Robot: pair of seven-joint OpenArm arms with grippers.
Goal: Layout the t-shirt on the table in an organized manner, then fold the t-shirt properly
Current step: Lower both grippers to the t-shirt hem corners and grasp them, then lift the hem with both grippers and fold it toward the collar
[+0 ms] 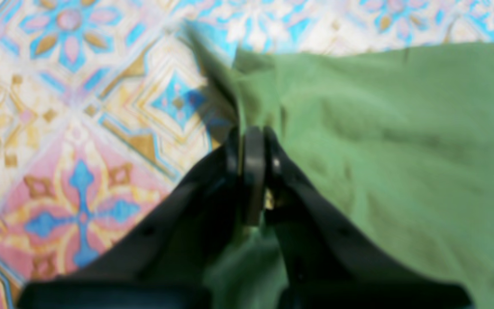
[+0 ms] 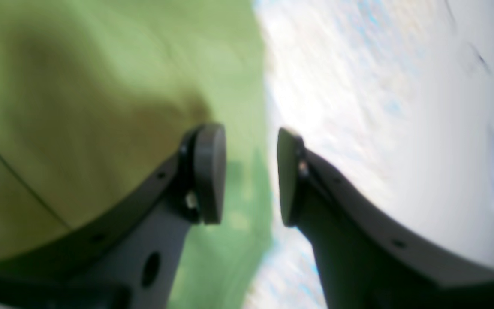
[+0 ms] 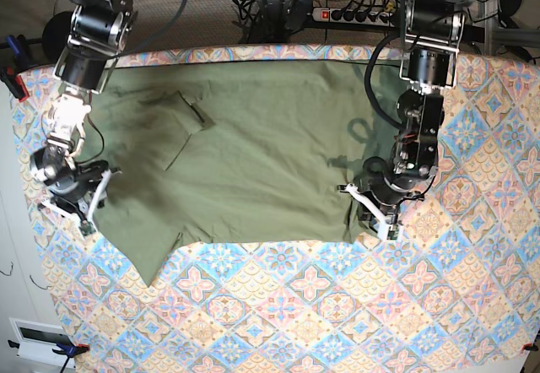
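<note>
The olive-green t-shirt (image 3: 245, 154) lies spread over the far half of the tiled table (image 3: 337, 305), with wrinkles and a folded flap near its left sleeve. My left gripper (image 3: 369, 218) is at the shirt's near right corner. In the left wrist view it (image 1: 253, 141) is shut on a pinched ridge of the shirt's edge (image 1: 380, 141). My right gripper (image 3: 84, 215) is at the shirt's left edge. In the right wrist view it (image 2: 249, 171) is open, one pad (image 2: 208, 171) over the shirt (image 2: 79, 86), the other over the table (image 2: 380, 107).
A power strip with cables (image 3: 354, 14) lies behind the table's far edge. A clamp (image 3: 13, 82) grips the table's left edge. The patterned cloth (image 1: 79, 150) lies bare to the right of the left gripper. The near half of the table holds no objects.
</note>
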